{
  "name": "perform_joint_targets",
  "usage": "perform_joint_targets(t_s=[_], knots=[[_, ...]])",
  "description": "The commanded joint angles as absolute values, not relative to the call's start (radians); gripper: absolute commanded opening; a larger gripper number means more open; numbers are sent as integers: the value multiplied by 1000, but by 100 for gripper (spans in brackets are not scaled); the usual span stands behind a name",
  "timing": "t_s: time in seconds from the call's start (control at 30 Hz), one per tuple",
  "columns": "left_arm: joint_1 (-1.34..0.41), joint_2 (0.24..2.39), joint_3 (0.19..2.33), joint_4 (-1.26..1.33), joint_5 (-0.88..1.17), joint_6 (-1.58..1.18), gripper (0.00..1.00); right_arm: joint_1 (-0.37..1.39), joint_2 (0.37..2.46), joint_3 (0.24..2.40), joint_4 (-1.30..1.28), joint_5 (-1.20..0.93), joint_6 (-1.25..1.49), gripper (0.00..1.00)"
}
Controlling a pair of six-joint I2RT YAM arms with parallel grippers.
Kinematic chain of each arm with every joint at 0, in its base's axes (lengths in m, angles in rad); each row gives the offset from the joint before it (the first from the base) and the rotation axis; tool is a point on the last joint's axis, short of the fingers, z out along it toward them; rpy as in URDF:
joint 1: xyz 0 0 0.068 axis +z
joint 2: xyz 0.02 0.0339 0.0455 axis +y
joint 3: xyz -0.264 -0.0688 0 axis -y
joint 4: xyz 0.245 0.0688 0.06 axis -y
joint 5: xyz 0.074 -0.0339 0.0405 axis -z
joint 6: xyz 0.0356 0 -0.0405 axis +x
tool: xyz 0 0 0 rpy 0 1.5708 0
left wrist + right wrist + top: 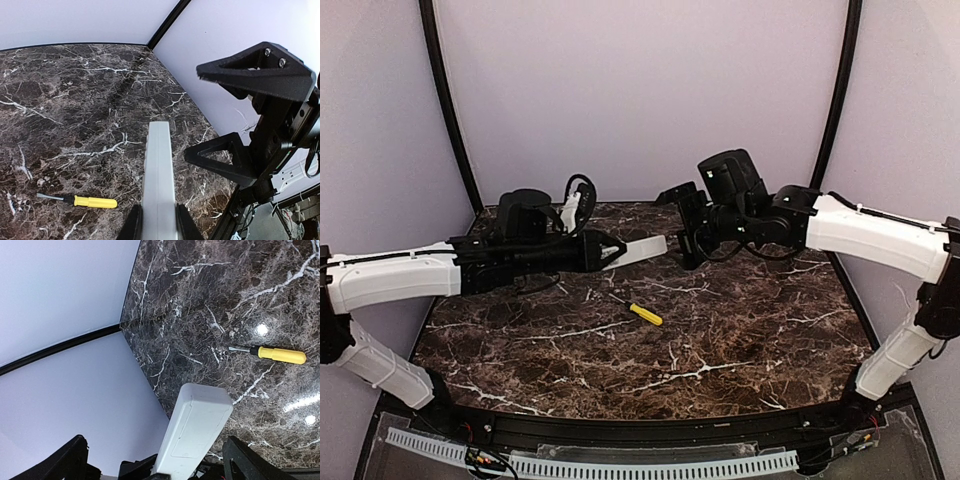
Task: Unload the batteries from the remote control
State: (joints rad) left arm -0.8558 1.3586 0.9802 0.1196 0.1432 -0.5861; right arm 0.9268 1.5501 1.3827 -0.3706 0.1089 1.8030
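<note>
My left gripper is shut on the white remote control and holds it above the marble table, its free end pointing right. In the left wrist view the remote runs up from between my fingers. My right gripper is open and empty at the remote's free end. In the right wrist view the remote lies between my wide-apart fingers, back side showing with the battery cover closed. The batteries are hidden.
A yellow-handled screwdriver lies on the table in front of the grippers; it also shows in the left wrist view and the right wrist view. Purple walls close the back and sides.
</note>
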Motion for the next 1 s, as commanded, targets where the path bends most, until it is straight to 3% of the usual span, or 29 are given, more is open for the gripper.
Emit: perform_joint_targets(t_s=[0.0,0.5,0.7,0.8,0.97], knots=[[-856,1288,995,71,109,-552,0,901,1520,1355,-350,58,1654,96],[-852,1257,1088,-288,-157,-524,0,865,1431,1346,-405,114,974,99],[-838,1264,1173,-503,-177,-536,1,863,1348,1295,-501,257,930,99],[-828,1261,1193,-519,-84,-509,0,858,1264,1196,-435,257,876,98],[-820,1243,1182,-445,87,-460,0,855,1190,1097,-282,56,688,99]])
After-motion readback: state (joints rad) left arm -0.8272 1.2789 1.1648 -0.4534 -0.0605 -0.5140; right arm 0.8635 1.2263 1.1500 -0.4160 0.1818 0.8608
